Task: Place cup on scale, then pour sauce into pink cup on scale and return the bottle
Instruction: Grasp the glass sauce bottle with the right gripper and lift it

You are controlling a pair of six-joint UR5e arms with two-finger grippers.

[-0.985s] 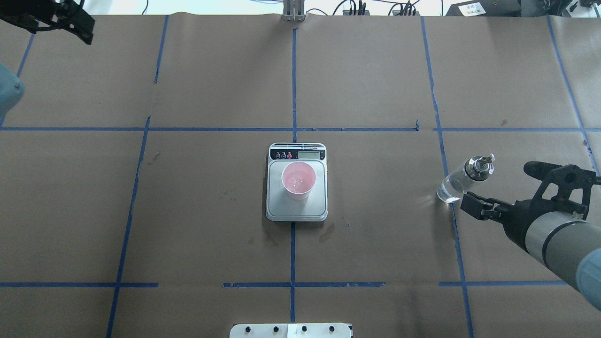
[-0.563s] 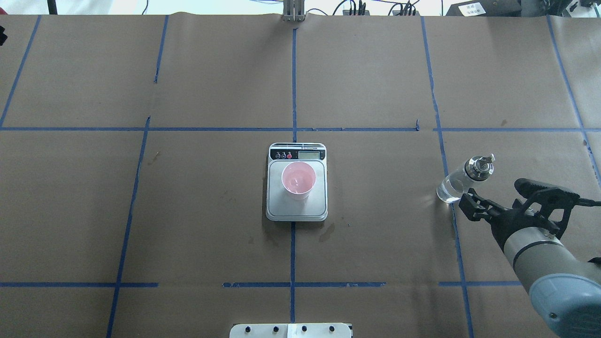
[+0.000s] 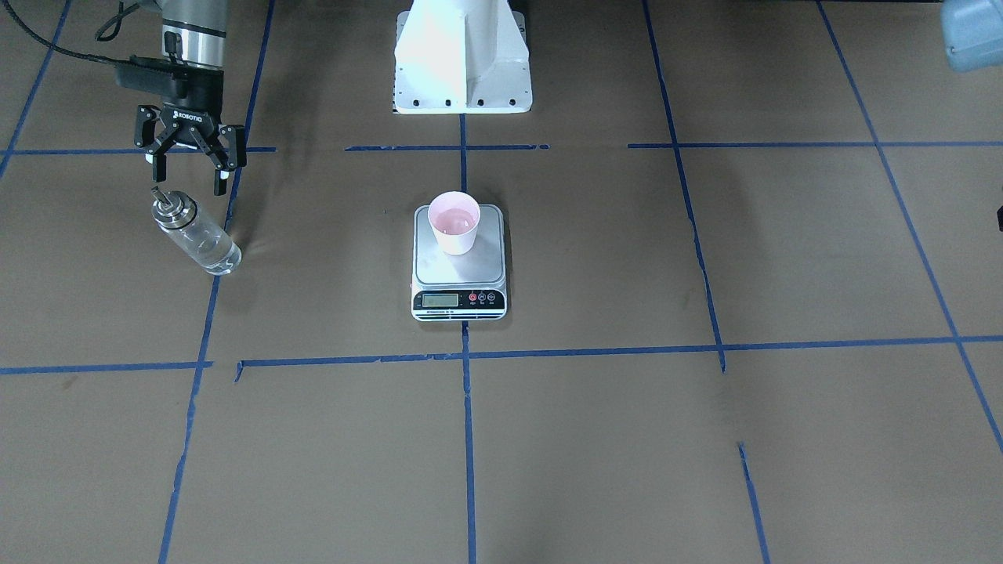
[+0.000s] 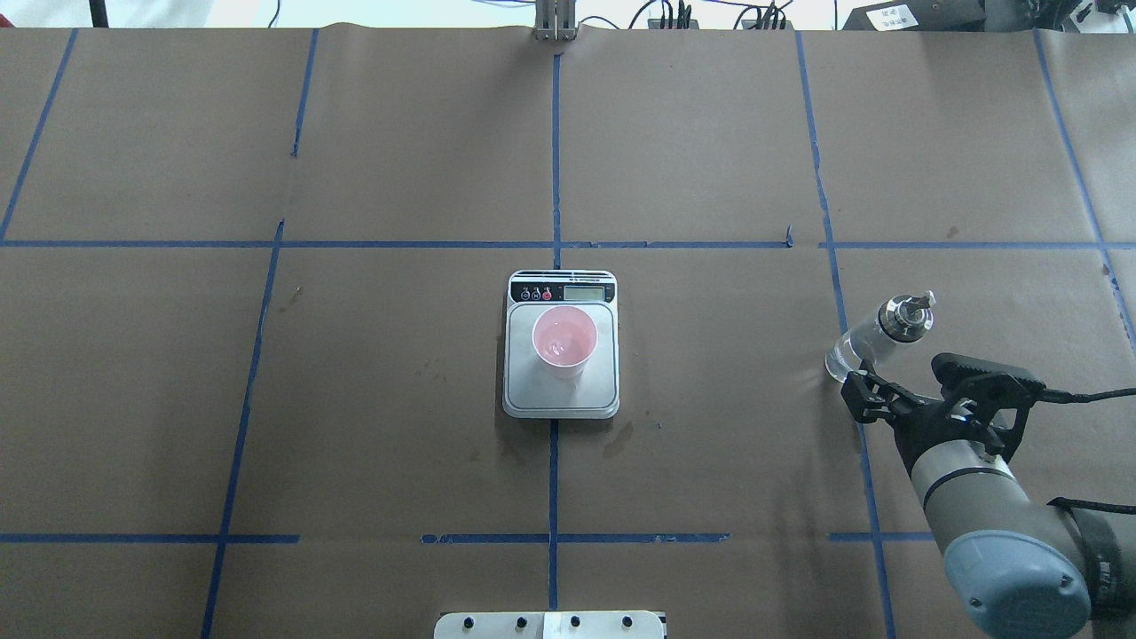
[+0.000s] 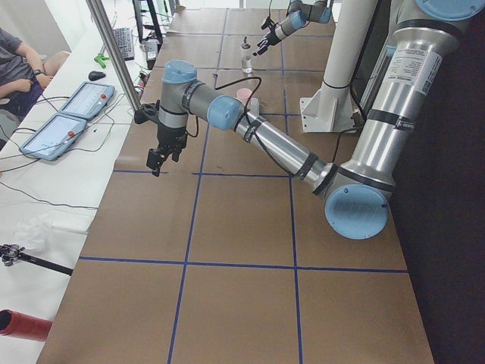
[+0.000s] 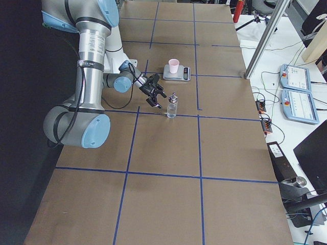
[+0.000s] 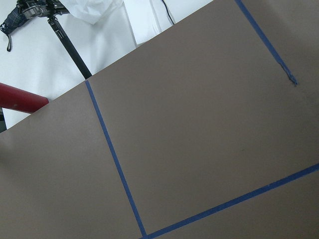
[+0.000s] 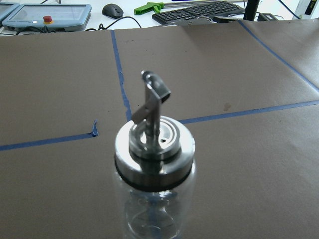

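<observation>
Far to the left, the left arm's black two-finger gripper (image 5: pixel 158 161) hangs over the brown paper-covered table (image 4: pixel 399 160) near its operator-side edge. It shows only in the side view, its jaws wide open. From there to the centre the paper carries only blue tape lines.

At the centre lies the flat silver-topped kitchen scale (image 4: pixel 532 395), its black display strip turned away from the robot. The small pale pink tapered cup (image 4: pixel 564 342) stands upright on the platform, with bare metal on every side of it.

Well apart to the right, the clear glass bottle with a silver cap and spout (image 4: pixel 874 342) stands upright, its base against a tape line. The right arm's black gripper (image 3: pixel 189 182) sits just beside it on the robot's side, jaws spread wide, touching nothing.
</observation>
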